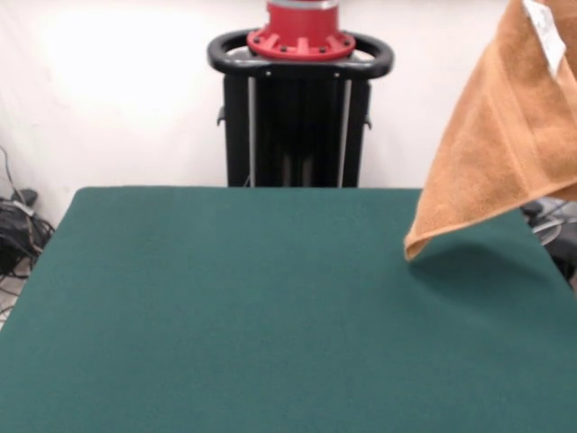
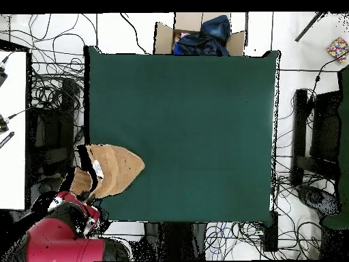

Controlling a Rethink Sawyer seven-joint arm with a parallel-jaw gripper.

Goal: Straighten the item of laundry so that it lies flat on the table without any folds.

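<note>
The towel [image 1: 505, 135] hangs in the air over one corner of the table [image 1: 270, 307], folded on itself, its lowest corner just above the green top. A small white label [image 1: 546, 32] shows near its upper edge. In the overhead view the red arm [image 2: 58, 235] reaches to the towel, and the gripper is closed on it, holding it up.
</note>
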